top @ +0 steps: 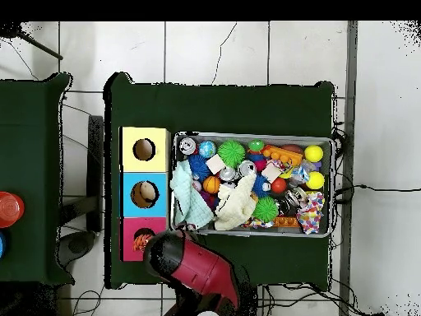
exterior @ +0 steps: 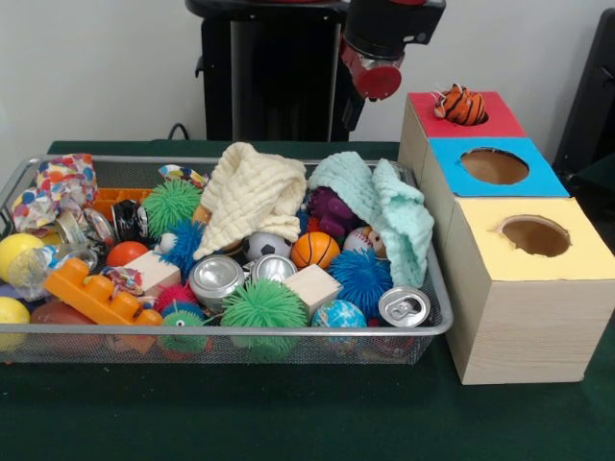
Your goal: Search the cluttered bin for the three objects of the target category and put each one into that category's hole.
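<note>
We saw the green table [exterior: 307, 423] carrying everything, and on it the wire bin [exterior: 221, 331], long and shallow and heaped with clutter. Beside the bin stood a row of three wooden boxes, each with a round hole in its lid: the yellow box [exterior: 538, 279] nearest the front camera, the blue box [exterior: 495, 178] in the middle, and the red box [exterior: 461, 120] at the far end. The red and black arm [top: 197, 267] reached in near the red box, but its gripper [exterior: 375, 77] showed only as a rounded red end and a black finger pointing down above the bin's far edge, and we could not tell how its fingers stood. Inside the bin a cream cloth [exterior: 252, 197] and a mint cloth [exterior: 384, 206] lay draped over the heap, touching at the middle. Below them we noted a green spiky ball [exterior: 264, 305] against the near wall, a blue spiky ball [exterior: 363, 279] just beside it, an orange toy brick [exterior: 96, 293] toward the other end, and a yellow ball [exterior: 17, 252] at that far corner. Smaller things sat among these: a drinks can [exterior: 216, 279] lying on its side, another can upright [exterior: 404, 307], and a mini basketball [exterior: 315, 250] next to a mini football [exterior: 264, 247]. A small striped tiger toy [exterior: 461, 106] rested in the red box's hole, partly sunk in.
</note>
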Motion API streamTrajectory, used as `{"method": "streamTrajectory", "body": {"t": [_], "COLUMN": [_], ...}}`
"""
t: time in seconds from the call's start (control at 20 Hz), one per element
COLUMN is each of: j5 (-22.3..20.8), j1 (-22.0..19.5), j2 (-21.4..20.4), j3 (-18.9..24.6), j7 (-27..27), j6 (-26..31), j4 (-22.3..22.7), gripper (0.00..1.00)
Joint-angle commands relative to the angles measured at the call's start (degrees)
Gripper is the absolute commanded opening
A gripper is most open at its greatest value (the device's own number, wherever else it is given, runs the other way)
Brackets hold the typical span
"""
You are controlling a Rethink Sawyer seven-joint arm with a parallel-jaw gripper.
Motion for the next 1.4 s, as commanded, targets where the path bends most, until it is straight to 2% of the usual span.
{"method": "streamTrajectory", "body": {"t": [0.05, 0.2, 0.45, 0.7, 0.9, 1.15, 1.3, 1.4], "j5": [0.86, 1.25, 1.42, 1.08, 2.72, 5.01, 5.78, 6.96], "j1": [4.42, 4.70, 5.16, 7.03, 7.25, 4.61, 4.93, 4.30], "j2": [-0.42, -0.73, -1.82, 0.27, 1.20, 1.79, 2.49, 2.54], "j3": [2.21, 2.12, 1.82, 0.38, 2.23, 6.50, 6.67, 7.92], "j7": [13.61, 12.87, 11.87, 13.14, 13.49, 10.77, 11.72, 11.24], "j6": [14.32, 13.23, 15.07, 15.30, 13.17, 6.53, 6.45, 3.92], "j4": [-6.19, -5.95, -5.99, -7.72, -6.97, -3.28, -3.24, -1.76], "gripper": [0.00, 0.00, 0.00, 0.00, 0.00, 0.00, 0.00, 0.00]}}
